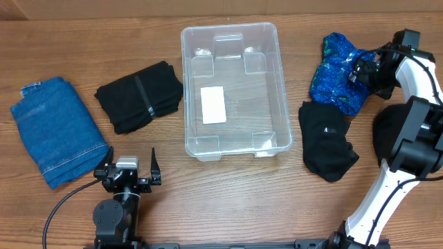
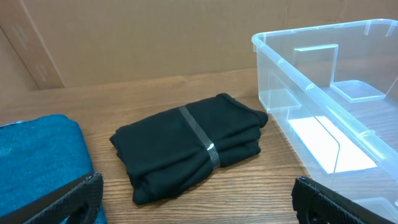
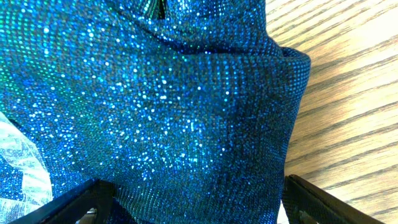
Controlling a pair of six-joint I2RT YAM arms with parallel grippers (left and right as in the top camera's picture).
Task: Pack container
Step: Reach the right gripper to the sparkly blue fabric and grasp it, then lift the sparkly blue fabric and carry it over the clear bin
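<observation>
**Right claw.** The right claw [image 3: 193, 205] sits low over the blue sequinned garment [image 1: 336, 69]. Its two fingers are spread wide. In the right wrist view the glittering fabric fills the whole gap between them. No fabric is pinched yet.

**Left claw.** The left claw [image 1: 131, 160] waits at the near edge of the worktop [image 1: 228, 200]. Its fingers are spread and it holds nothing. It faces the folded black garment [image 2: 189, 152], which has a grey band across it. The folded denim [image 1: 57, 130] lies to the left of that.

**Task object.** The container [image 1: 285, 104] stands at the centre of the worktop, between the two groups of clothing. It is upright and open-topped. Nothing is inside, and only the white label [image 1: 213, 104] on its bottom shows through. A crumpled black garment [image 1: 327, 142] lies just to its right, nearer than the blue one.

**Step in hand.** Judged from the empty bin and the claw straddling the fabric, packing has not started. The current step is the first pick, on the blue garment.

**Next move.**
1. Press the right fingers together on a thick fold, so more than one layer is caught.
2. Lift until the trailing cloth can pass over the container rim.
3. Carry the garment left across the near wall.
4. Release it low inside, leaving floor space for the other four items.
</observation>
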